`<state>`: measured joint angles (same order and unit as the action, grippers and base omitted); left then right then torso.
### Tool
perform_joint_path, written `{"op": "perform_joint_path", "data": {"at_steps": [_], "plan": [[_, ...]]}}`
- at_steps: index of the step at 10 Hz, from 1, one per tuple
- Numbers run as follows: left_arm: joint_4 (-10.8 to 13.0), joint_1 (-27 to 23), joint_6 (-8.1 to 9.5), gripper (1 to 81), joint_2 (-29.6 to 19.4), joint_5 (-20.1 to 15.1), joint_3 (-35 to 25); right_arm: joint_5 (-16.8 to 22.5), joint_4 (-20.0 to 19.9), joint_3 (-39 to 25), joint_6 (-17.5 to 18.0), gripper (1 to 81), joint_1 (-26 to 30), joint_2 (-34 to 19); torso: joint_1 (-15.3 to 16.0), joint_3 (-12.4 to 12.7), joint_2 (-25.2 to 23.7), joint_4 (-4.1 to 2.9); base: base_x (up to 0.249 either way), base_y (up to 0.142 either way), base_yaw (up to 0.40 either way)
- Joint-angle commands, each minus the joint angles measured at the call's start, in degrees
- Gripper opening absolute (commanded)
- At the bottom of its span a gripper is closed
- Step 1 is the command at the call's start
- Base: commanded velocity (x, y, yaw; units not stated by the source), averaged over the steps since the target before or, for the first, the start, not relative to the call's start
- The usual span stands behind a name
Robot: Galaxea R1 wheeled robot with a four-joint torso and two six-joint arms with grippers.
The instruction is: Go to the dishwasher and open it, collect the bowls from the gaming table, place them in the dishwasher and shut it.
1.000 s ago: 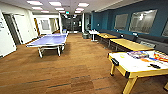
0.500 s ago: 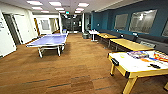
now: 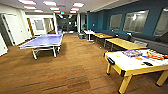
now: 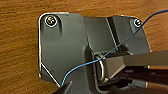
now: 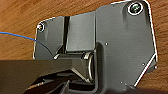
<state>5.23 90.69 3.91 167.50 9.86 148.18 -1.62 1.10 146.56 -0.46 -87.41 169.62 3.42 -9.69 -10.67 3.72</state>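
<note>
Our view has shifted a little lately: we face the wood floor (image 3: pixel 75 72) and ping-pong table (image 3: pixel 43 41), dishwasher unseen. We cannot tell our jaws' state.

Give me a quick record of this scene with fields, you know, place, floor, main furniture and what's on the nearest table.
place: long indoor games room with teal wall on the right
floor: brown wood planks
left side: blue table-tennis table
near right: white-topped table with yellow legs and rim
on that table: colourful flat items, too blurred to name; no bowl can be made out
further right: row of yellow-topped tables along the wall
far end: doorway area with glass
wrist views: wood floor beneath both arms
</note>
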Motion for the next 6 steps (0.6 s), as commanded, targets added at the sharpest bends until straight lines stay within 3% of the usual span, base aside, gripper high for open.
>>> {"op": "perform_joint_path", "data": {"at_steps": [1, 6], "plan": [[0.6, -3.0, -0.22, 81.1, -0.2, -2.8, -0.2, 3.2, 0.6, -0.3, -0.2, 81.1, 2.0, 0.0, 0.0, 0.0, 0.0, 0.0, 0.0, 0.0, -0.4], [0.2, -3.0, -0.31, 81.1, -0.2, -2.8, -0.2, 3.1, -0.2, -0.3, 0.2, 81.1, 1.8, 0.1, 0.0, 0.0, 0.0, 0.0, 0.0, 0.0, -0.4]]}}
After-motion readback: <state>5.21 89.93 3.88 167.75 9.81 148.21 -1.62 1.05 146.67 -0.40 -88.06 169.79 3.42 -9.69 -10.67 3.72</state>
